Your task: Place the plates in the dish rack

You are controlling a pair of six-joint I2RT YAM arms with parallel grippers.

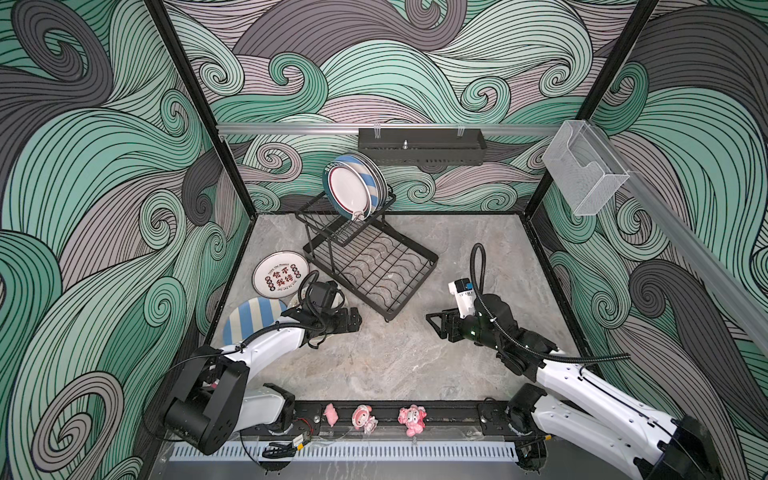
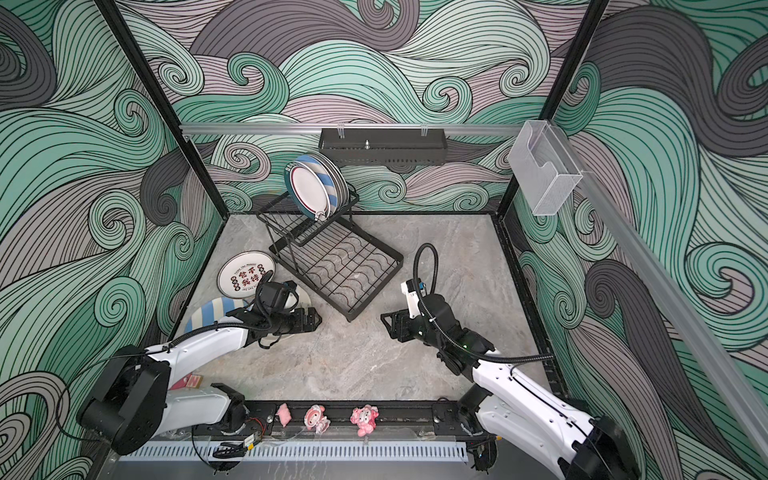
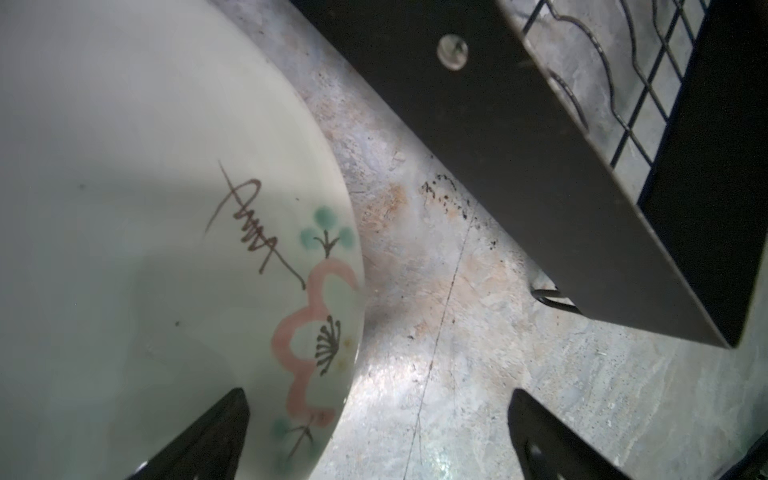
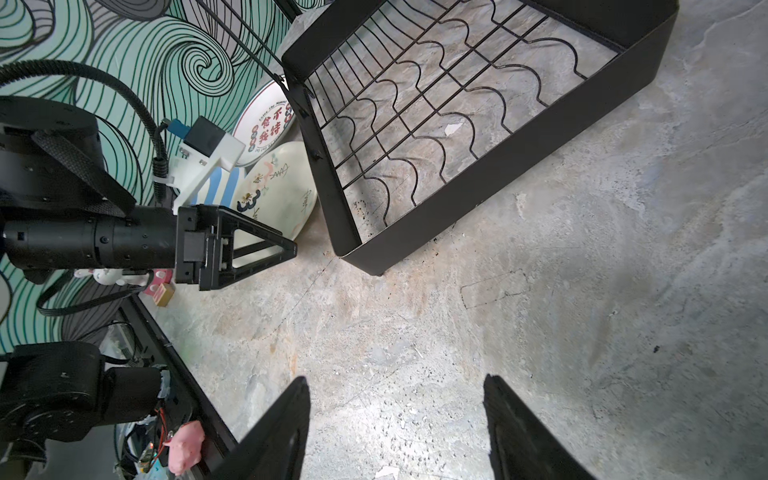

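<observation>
Cream plate [image 3: 145, 249] painted with pink blossom lies beside the black rack [image 3: 540, 166]; both arms' jaws stand apart.

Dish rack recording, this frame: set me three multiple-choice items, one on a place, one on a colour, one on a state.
1. Where do the loaded plates stand? A lower grid tray; B upper basket; C wall trough.
2. The striped plate lying flat is white and: A red; B green; C blue.
3. The right gripper is: A open, empty; B shut on a plate; C shut on a wire.
Key: B, they stand on edge in the raised basket; C, blue bands show in both top views; A, its fingers stand apart over the table.
</observation>
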